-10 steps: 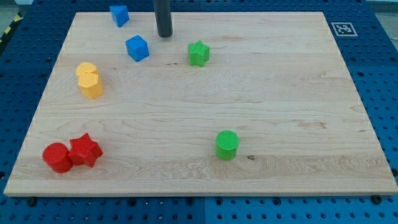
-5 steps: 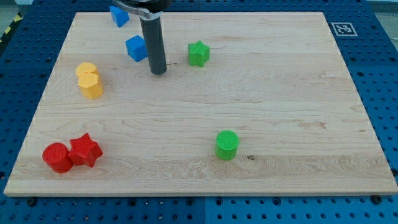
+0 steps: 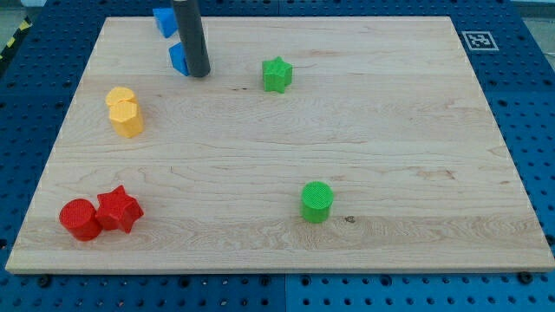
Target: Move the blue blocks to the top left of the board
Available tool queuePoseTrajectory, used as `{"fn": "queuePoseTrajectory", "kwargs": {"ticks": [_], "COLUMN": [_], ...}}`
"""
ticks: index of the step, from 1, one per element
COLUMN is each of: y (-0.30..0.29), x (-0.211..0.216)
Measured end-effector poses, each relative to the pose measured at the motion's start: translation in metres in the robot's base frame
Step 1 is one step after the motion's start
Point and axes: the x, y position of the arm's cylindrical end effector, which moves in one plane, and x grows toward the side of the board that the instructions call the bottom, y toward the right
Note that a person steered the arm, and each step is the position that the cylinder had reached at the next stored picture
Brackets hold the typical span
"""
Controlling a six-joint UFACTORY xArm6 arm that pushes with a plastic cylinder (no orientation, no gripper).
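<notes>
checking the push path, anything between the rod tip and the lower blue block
Nothing: in the camera view my tip sits right against the lower blue block, on its right, covering part of it. No other block lies between them.

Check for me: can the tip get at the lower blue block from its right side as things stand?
Probably yes: my tip already sits against the right side of that blue block, with nothing between them.

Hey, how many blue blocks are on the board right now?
2. One blue block sits at the board's top edge, left of the rod. The other blue block is just below it, partly hidden behind my tip, which appears to press its right side.
</notes>
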Motion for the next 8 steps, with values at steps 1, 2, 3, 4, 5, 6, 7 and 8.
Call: {"fn": "queuePoseTrajectory", "kwargs": {"ticks": [1, 2, 3, 4, 5, 6, 7, 8], "y": [-0.002, -0.003, -0.022, -0.044, -0.049, -0.049, -0.049, -0.039], "x": [-0.005, -0.005, -0.006, -0.010, -0.020, -0.040, -0.051, -0.045]}}
